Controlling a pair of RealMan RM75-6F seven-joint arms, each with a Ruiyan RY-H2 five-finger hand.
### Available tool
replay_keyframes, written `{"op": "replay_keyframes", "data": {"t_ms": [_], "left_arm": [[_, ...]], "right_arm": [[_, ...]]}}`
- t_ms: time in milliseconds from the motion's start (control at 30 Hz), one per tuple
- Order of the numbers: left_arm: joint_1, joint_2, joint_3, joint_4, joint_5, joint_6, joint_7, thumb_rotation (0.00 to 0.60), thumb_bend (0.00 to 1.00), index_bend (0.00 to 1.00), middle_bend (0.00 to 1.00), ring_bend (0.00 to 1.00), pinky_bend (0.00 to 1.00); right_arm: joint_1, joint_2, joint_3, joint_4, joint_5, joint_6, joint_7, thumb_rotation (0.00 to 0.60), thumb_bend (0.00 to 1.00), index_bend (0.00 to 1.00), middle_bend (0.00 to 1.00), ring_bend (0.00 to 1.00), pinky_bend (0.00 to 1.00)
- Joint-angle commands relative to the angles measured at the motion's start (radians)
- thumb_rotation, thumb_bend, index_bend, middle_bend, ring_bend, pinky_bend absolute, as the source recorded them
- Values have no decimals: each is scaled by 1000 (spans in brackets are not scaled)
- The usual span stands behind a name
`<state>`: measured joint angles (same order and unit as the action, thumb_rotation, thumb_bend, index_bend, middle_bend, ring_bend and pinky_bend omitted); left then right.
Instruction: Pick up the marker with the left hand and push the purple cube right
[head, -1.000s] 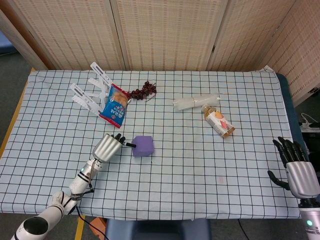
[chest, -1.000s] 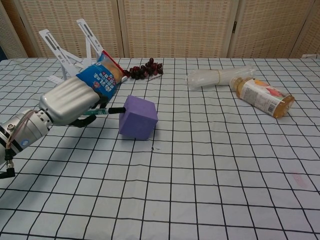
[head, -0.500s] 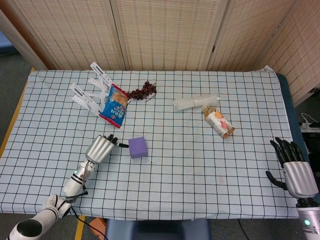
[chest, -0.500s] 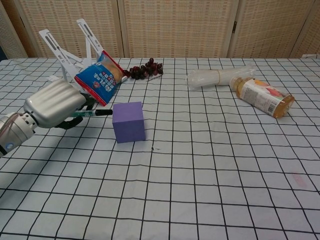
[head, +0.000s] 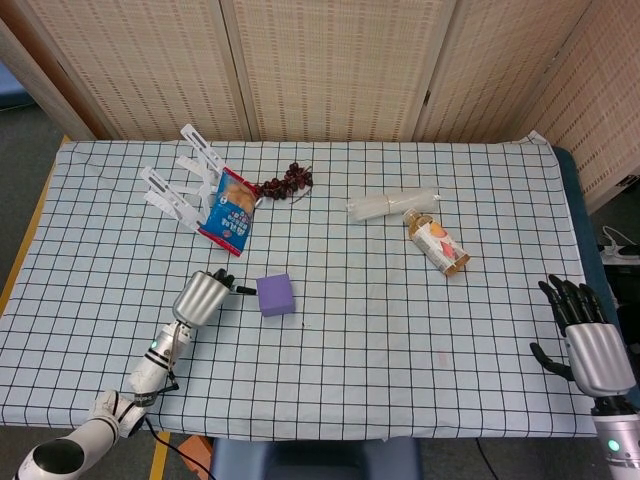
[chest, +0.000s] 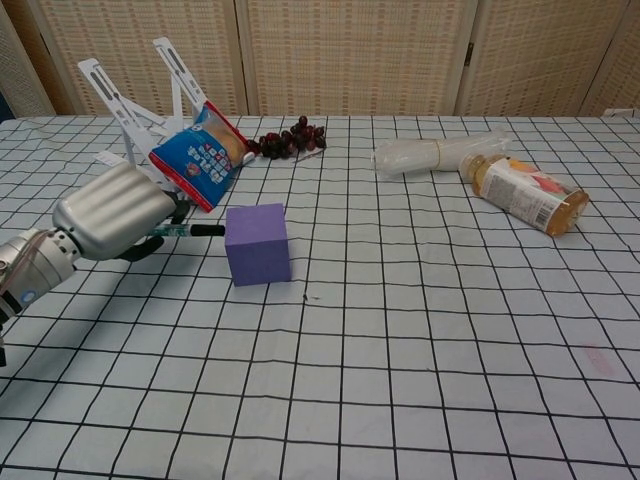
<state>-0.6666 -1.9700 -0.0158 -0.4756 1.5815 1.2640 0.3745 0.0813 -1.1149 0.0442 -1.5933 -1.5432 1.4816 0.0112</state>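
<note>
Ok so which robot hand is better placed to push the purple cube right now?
The left robot hand: it holds the marker, tip just beside the purple cube. The right robot hand is open over the table's near right corner.

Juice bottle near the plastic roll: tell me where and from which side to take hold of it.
Grip the juice bottle around the middle of its labelled body, coming down from above with the robot hand's fingers across its width. It lies on its side, slanted, cap end close to the clear plastic roll, so the cap end looks crowded; the long flanks facing the bare tablecloth appear free.
</note>
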Motion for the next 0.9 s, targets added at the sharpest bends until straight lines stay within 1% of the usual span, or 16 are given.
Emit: {"op": "replay_keyframes", "data": {"t_ms": [33,200,300,533,700,900], "left_arm": [[-2,3,-8,-27,-9,-12,69,600,626,813,846,801,1000],[6,31,-14,-91,-21,-22,182,600,634,814,854,801,1000],[16,56,-18,-151,-33,-31,260,600,639,815,859,801,1000],[32,93,-57,-304,-92,-58,426,600,647,815,865,801,1000],[27,100,-72,-370,-108,-65,489,600,646,815,865,801,1000],[20,99,-76,-418,-111,-66,538,600,648,815,865,801,1000]], "right_arm": [[0,2,0,0,1,-1,3,600,173,0,0,0,0],[0,5,-3,-1,-1,-3,5,600,173,0,0,0,0],[-1,6,-5,-3,-5,-2,6,600,173,0,0,0,0],[-6,13,-14,-13,-28,11,12,600,173,0,0,0,0],[-9,18,-18,-16,-39,20,21,600,172,0,0,0,0],[-15,26,-20,-17,-45,31,35,600,173,0,0,0,0]]}}
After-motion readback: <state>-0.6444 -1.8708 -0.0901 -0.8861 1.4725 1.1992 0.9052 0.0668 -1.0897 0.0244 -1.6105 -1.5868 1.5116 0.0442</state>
